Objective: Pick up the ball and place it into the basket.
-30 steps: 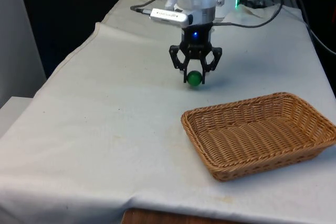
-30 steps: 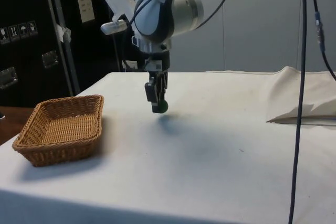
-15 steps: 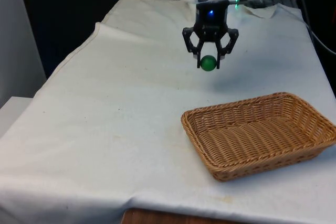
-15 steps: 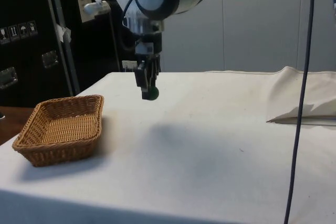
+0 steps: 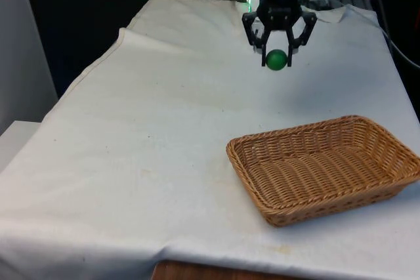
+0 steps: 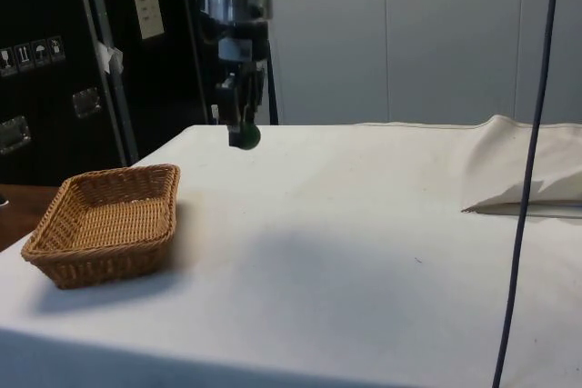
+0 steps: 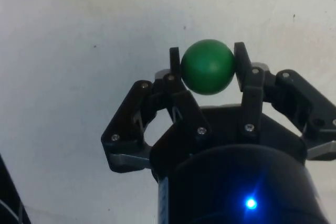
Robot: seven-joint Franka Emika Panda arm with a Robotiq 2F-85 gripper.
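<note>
The gripper [image 5: 277, 49] holds the green ball [image 5: 276, 60] clamped between its fingers, high above the table [image 5: 164, 129]. The side view shows ball [image 6: 244, 136] short of the wicker basket [image 6: 107, 221] near the table's front corner; the wrist view shows both fingertips [image 7: 175, 64] pressed against it.

The ball [image 5: 276, 60] sits between the fingertips of the gripper [image 5: 277, 54], which hangs well above the tabletop [image 5: 151, 136]. The basket [image 5: 325, 165] rests on the tabletop below the gripper, nearer the front camera and slightly toward the front view's right. In the side view the basket [image 6: 106, 222] lies to the gripper's [image 6: 242, 130] left and lower, well apart from it.
</note>
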